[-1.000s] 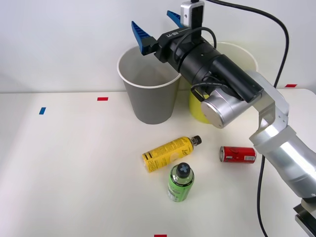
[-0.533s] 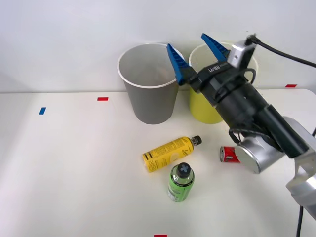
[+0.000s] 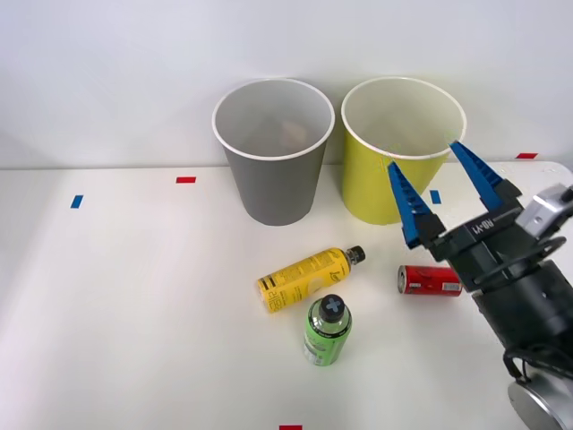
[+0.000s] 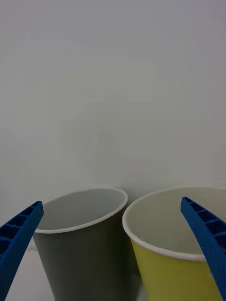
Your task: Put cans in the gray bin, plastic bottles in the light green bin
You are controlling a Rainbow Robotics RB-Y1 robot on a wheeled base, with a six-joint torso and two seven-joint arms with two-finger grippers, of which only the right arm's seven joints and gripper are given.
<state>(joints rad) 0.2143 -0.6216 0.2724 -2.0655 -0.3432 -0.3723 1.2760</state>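
The right gripper (image 3: 445, 193) is hovering with jaws spread wide and empty high above the red can (image 3: 431, 279), which is lying on the counter (image 3: 134, 305) in front of the light green bin (image 3: 394, 179).

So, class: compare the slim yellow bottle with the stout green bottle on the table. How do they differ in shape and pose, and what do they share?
The slim yellow plastic bottle lies on its side; the stout bright green plastic bottle stands upright. The yellow one is long and narrow with black print; the green one is shorter and wider. Both have black caps, rest on the white table and are outside the bins.
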